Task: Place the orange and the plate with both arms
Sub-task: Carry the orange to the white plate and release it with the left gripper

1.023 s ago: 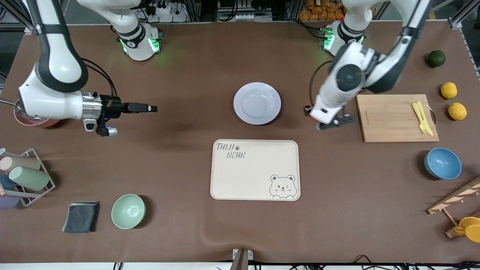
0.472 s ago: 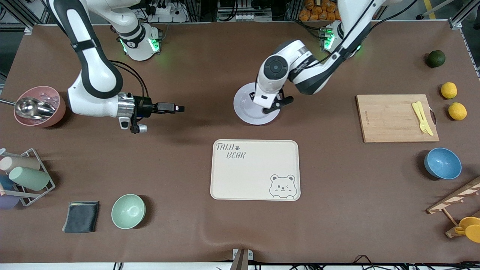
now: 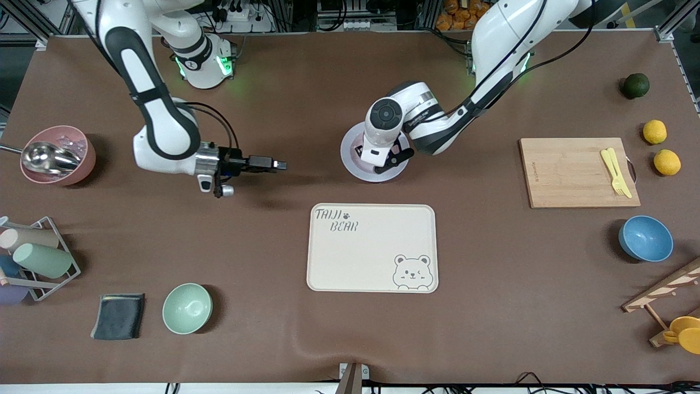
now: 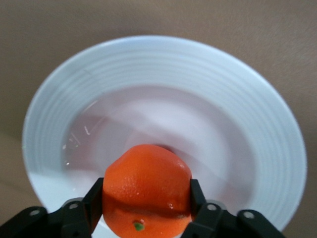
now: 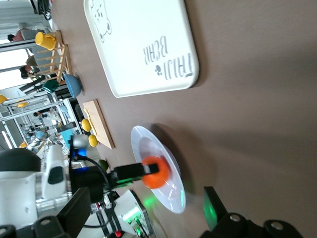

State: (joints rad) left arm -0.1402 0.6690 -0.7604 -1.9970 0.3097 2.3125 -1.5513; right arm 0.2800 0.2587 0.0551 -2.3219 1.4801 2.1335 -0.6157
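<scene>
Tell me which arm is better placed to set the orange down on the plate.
The left. Its gripper is shut on the orange directly over the plate, so it likely only needs to lower and release. The right gripper is open over bare table toward the right arm's end.

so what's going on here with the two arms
The left end effector is shut on the orange and holds it over the well of the plate, which sits on the table farther from the front camera than the bear tray. The orange has not been let go. The right end effector hangs over bare table toward the right arm's end, pointed at the plate and touching nothing.
</scene>
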